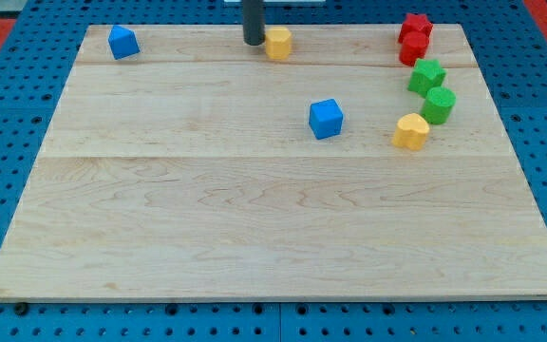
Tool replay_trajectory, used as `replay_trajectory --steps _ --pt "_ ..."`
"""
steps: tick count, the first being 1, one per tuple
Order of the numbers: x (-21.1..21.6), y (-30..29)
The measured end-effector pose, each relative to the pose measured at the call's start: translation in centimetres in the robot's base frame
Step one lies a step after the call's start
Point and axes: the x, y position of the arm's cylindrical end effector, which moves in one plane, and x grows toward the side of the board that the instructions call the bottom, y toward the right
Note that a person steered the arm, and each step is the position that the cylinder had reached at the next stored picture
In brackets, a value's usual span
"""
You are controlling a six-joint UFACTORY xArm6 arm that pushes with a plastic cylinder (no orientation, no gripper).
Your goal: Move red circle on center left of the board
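The red circle (pixel 412 49) sits near the board's top right corner, touching a red star (pixel 414 27) just above it. My tip (pixel 254 42) is at the view's top centre, right against the left side of a yellow block (pixel 278 43). The tip is far to the left of the red circle.
A green star (pixel 426 74) and a green circle (pixel 439 104) lie below the red circle. A yellow heart (pixel 410 131) lies below those. A blue cube (pixel 326 118) is near the centre right. A blue block (pixel 122 42) is at the top left. The wooden board (pixel 207 218) lies on a blue pegboard.
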Motion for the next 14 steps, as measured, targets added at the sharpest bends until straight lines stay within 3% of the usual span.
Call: replay_trajectory --steps 1,2,4,7,8,9,10,11,14 --pt "1.0 -4.9" --pt "3.3 -5.1" --pt "3.3 -6.2" --pt "3.4 -14.3" --pt "5.3 -12.3" --pt "10.4 -13.2" --pt "19.1 -13.1" --pt "22.4 -12.7" --pt "22.4 -27.7"
